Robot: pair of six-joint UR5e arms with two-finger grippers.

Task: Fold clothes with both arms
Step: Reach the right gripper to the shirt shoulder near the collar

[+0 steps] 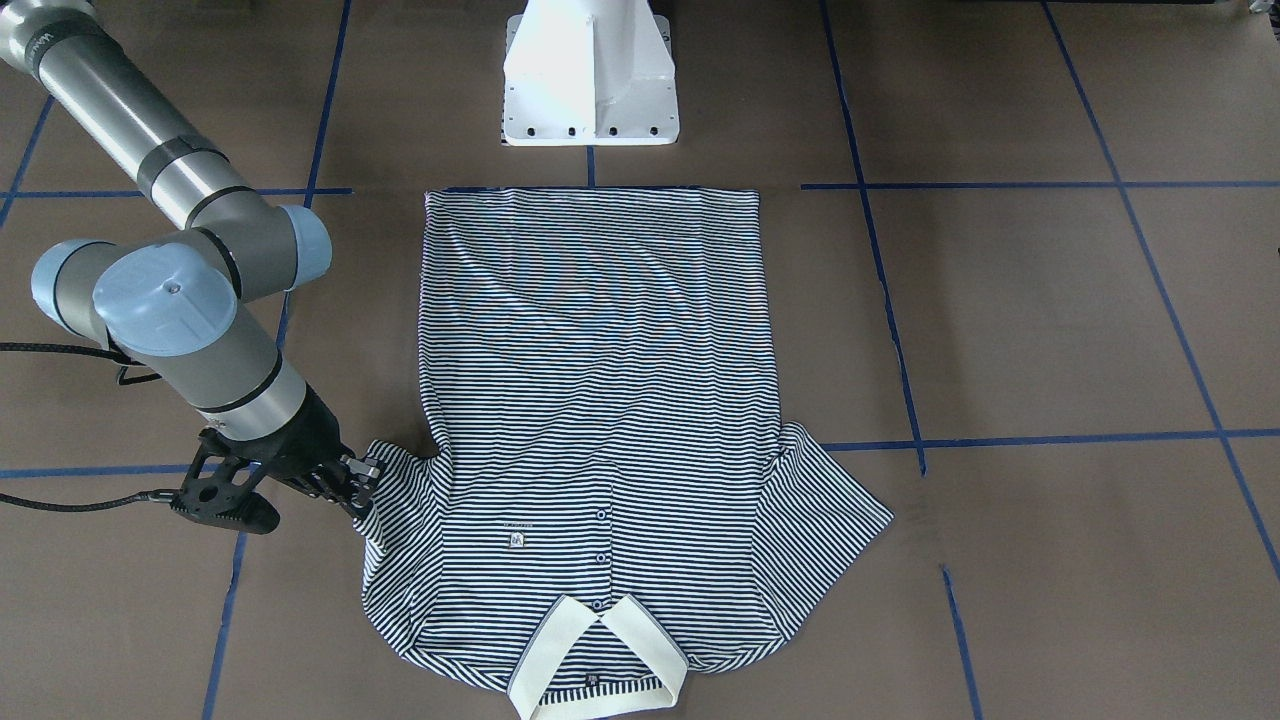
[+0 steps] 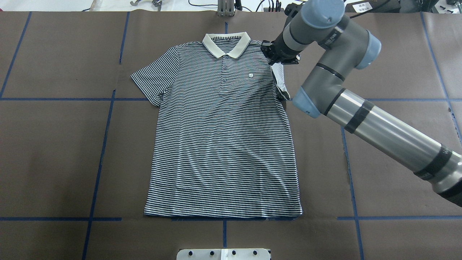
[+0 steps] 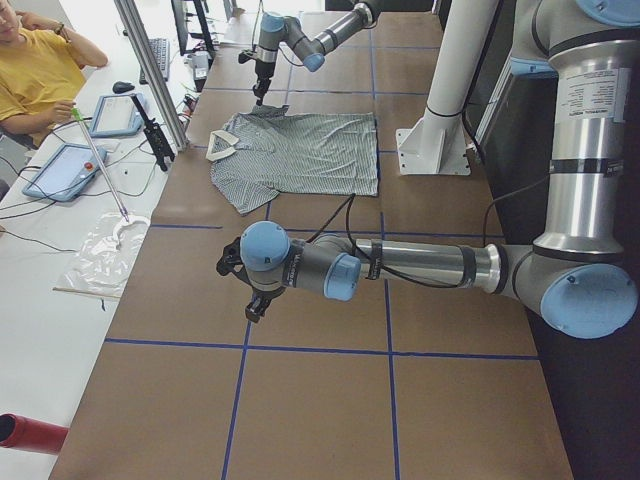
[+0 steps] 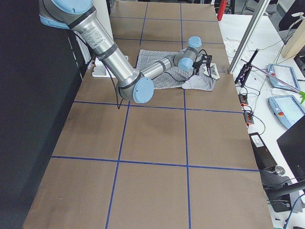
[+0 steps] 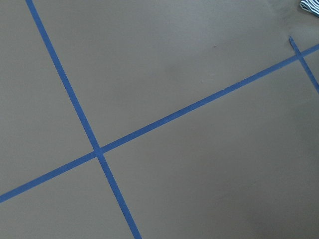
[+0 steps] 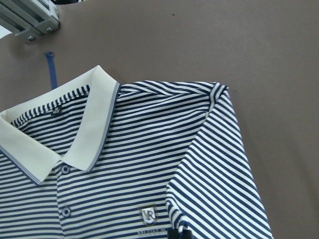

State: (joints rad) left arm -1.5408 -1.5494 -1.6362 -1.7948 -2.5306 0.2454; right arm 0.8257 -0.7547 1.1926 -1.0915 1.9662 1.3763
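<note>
A navy-and-white striped short-sleeved polo shirt (image 2: 223, 144) lies flat, front up, on the brown paper-covered table (image 2: 54, 151), cream collar (image 2: 226, 44) away from the robot. The right arm's black tool (image 1: 358, 480) is pinched narrow on that side's sleeve (image 1: 400, 515) edge, holding it raised. The left arm's tool (image 3: 254, 302) hangs over bare table, well apart; its opening cannot be told. Pulled one-sided, the thin fabric could slip free or drag the body askew.
</note>
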